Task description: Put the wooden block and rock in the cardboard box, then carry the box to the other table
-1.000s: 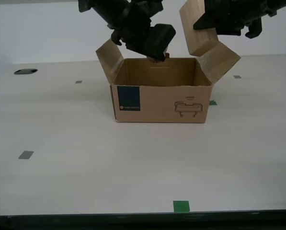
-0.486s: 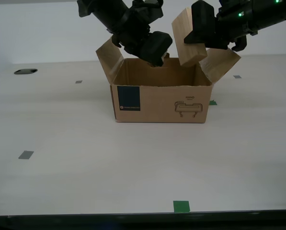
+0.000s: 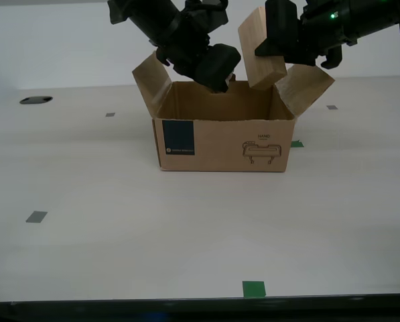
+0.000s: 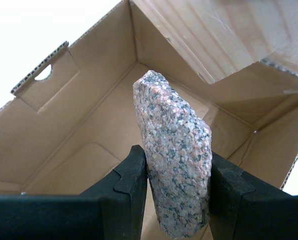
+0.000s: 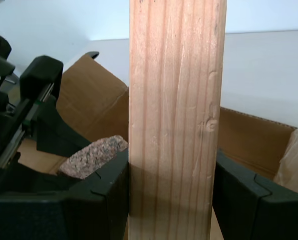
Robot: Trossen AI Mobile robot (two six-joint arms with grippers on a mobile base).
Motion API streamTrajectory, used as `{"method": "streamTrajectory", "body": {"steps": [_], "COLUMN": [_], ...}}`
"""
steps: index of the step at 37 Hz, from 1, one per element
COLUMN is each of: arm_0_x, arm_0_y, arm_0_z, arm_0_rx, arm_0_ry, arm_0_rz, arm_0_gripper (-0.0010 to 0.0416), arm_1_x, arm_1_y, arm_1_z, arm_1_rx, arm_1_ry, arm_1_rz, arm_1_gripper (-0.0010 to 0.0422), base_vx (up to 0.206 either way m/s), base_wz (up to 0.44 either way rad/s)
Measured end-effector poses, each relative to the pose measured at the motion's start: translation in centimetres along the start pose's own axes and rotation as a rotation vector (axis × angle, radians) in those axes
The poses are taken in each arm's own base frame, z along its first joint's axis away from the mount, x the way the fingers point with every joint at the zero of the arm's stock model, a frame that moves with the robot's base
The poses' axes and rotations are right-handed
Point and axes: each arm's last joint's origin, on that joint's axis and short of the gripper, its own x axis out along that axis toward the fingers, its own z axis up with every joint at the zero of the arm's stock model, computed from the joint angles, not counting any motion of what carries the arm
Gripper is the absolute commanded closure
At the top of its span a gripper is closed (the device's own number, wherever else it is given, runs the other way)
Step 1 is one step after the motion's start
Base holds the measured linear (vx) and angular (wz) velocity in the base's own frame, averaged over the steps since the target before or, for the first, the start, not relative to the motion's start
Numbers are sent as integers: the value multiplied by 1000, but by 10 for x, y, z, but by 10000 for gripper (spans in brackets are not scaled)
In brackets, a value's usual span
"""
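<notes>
The brown cardboard box (image 3: 223,144) stands open on the table, its dark navy label facing the camera. My first gripper (image 3: 272,48) is shut on the pale wooden block (image 3: 256,50) and holds it tilted over the box's opening, near the flap on the exterior view's right. The first wrist view shows the block (image 5: 173,120) upright between the dark fingers (image 5: 101,200). My second gripper (image 3: 216,72) hangs over the box's back rim, shut on the speckled pinkish rock (image 4: 176,160). Beneath the rock lies the box's bare floor (image 4: 84,165). The rock (image 5: 91,155) also shows in the first wrist view.
The beige-white table (image 3: 119,255) has a dark oval hole (image 3: 35,100) at the exterior view's far left. Small tape marks dot it: a green one (image 3: 253,288) by the front edge, a grey one (image 3: 36,217) and another grey one (image 3: 110,115).
My first gripper has carried the block toward the exterior view's left, from beside the flap to over the box opening. The second gripper has barely moved.
</notes>
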Motion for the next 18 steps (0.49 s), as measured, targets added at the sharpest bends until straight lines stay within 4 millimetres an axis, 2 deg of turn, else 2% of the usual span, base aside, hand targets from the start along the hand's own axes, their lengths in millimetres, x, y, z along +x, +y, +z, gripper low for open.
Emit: {"method": "streamTrajectory", "body": {"steps": [12,18], "arm_0_x": [1,1], "arm_0_y": [1,2], "arm_0_z": [2,1], "arm_0_rx": [6,11], "arm_0_ry": [9,22], "arm_0_rz": [0,0], "arm_0_gripper": [399,372], "arm_1_x": [-2,-3], "arm_1_y": [1,2], "arm_1_z": [6,10], "arm_1_rx": [-2,0], "arm_1_ry": [-17,-28], "arm_1_rz": [4,7], "arm_1_gripper": [412,412], "base_vx": [0,0], "base_wz": [0,0]}}
